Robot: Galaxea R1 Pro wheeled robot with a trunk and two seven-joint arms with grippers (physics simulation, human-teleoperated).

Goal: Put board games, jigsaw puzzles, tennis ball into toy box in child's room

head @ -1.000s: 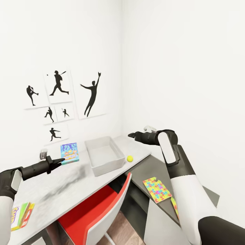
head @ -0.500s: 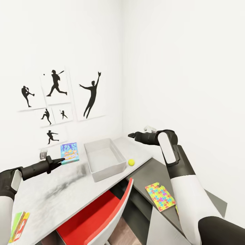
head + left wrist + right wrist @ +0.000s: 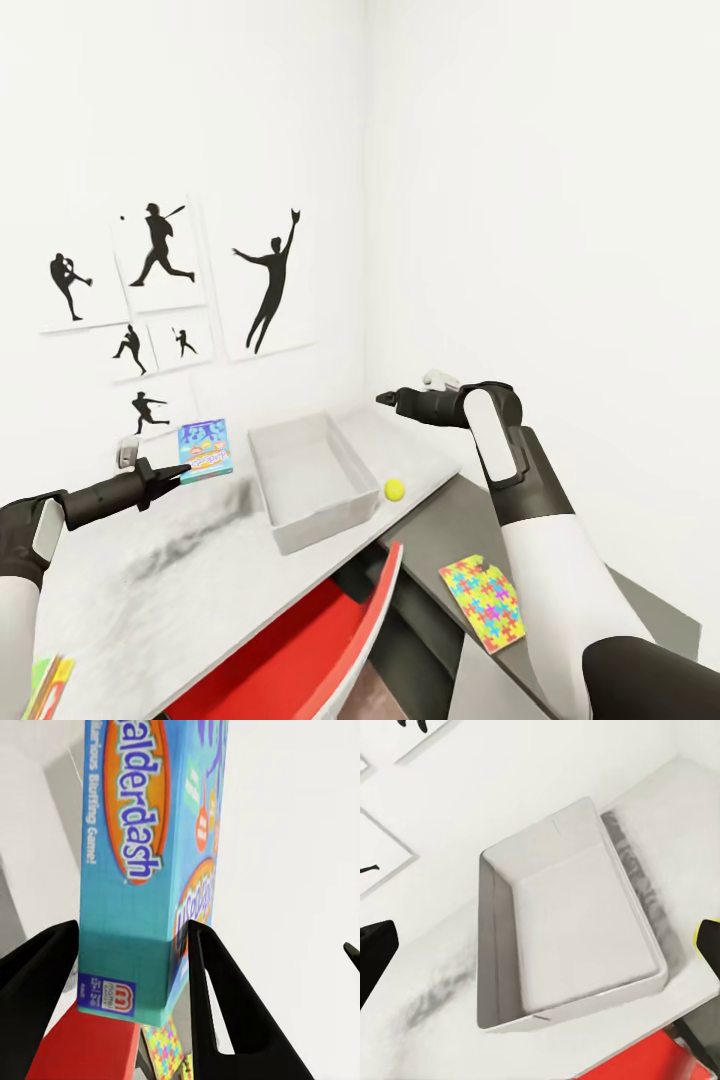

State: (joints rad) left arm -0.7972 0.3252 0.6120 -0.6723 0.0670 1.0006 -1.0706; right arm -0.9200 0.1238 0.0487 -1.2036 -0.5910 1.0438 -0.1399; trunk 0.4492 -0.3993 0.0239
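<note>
Left hand (image 3: 183, 470) is clamped on the blue board game (image 3: 206, 450), fingers either side of one short edge, box held on edge out over the desk (image 3: 180, 580); right hand (image 3: 384, 399) hovers high above the desk's far end with nothing in it, and its wrist view shows a dark fingertip at each side of frame with a wide gap, so spread open. Largest first: desk runs from 7 o'clock up to 4 o'clock in the head view, with the dark side unit (image 3: 450, 525) at 4 o'clock. Toy box (image 3: 311, 482) sits toward the desk's far right end, no toys in it. Red chair (image 3: 330, 640) is tucked in at 6 o'clock. Blue game is at 9 o'clock of the toy box, near it. One jigsaw puzzle (image 3: 484, 603) lies flat on the side unit at 4 o'clock; a yellow-green-orange board game (image 3: 45, 682) is clipped by the frame at 7 o'clock. Tennis ball (image 3: 395, 489) is just beside the toy box at 3 o'clock. Handling guess: game box is stiff, light, glossy card, so the edge pinch should hold, though it could swing; puzzle sheet looks thin and floppy, take it at an edge; ball will roll, grip across the middle. Readable print on the box: "Balderdash", "...arious Bluffing Game!", small red Mattel-style badge.
</note>
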